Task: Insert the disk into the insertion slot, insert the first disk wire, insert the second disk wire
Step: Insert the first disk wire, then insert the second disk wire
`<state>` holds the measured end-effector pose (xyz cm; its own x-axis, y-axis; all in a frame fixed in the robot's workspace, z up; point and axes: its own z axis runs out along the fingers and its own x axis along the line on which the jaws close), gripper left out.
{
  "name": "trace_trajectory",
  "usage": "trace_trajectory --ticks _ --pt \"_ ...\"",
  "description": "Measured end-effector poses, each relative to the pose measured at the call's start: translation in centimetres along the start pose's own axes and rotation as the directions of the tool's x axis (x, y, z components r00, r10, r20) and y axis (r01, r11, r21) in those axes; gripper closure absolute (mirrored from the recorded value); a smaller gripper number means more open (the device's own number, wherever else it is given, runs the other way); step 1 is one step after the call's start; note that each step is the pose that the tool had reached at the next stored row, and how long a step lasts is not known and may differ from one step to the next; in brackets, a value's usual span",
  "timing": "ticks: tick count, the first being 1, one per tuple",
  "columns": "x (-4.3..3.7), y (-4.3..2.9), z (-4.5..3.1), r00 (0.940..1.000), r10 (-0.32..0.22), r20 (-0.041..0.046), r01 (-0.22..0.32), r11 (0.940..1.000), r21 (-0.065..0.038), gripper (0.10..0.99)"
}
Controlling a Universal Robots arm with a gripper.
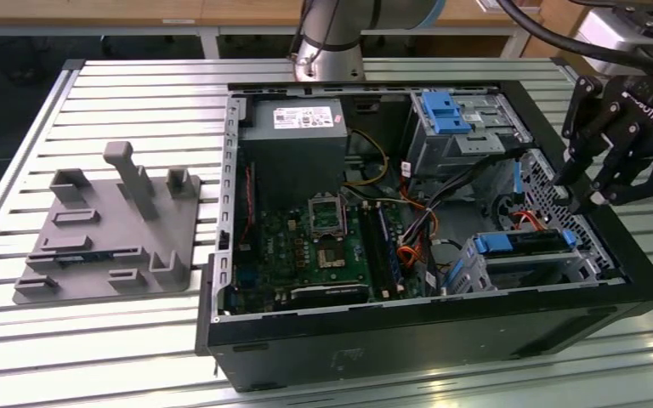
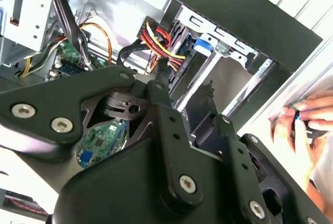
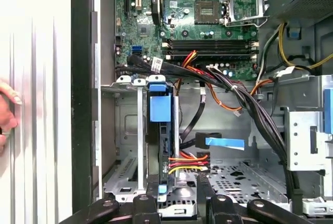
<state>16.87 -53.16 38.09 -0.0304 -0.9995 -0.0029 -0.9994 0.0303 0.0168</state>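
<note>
Exterior view: hand, spread and empty, hangs above the disk in the insertion slot.

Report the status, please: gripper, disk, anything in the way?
Gripper open, empty, above the insertion slot. Disk in the slot. Person's hand outside the case wall, not in the path.

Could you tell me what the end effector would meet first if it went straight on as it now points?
The end effector would probably first meet the red, yellow and black wire bundle beside the disk in the insertion slot, though depth is unclear.
</note>
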Motion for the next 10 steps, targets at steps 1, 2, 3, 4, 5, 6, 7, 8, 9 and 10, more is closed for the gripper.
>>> trace_trajectory --ticks 1,2,3,4,5,6,7,8,9,10 --pt "0.00 0.00 0.00 1.0000 0.000 0.0001 0.000 1.0000 0.000 0.667" --pt "0.00 0.00 0.00 1.0000 0.000 0.0000 0.000 1.0000 0.000 0.667" --pt "0.00 0.00 0.00 1.0000 0.000 0.0000 0.000 1.0000 0.000 0.667" --pt "-0.02 0.00 -0.01 1.0000 0.000 -0.0002 0.000 1.0000 0.000 0.667" --pt "-0.03 0.00 -0.01 1.0000 0.000 -0.0002 0.000 1.0000 0.000 0.667" --pt "-0.04 0.00 -0.01 1.0000 0.000 -0.0002 0.000 1.0000 0.000 0.667" --pt "-0.04 0.00 -0.01 1.0000 0.000 -0.0001 0.000 1.0000 0.000 0.667" --pt "-0.04 0.00 -0.01 1.0000 0.000 -0.0001 0.000 1.0000 0.000 0.667" --pt "-0.04 0.00 -0.01 1.0000 0.000 -0.0002 0.000 1.0000 0.000 0.667" --pt "-0.04 0.00 -0.01 1.0000 0.000 -0.0002 0.000 1.0000 0.000 0.667"
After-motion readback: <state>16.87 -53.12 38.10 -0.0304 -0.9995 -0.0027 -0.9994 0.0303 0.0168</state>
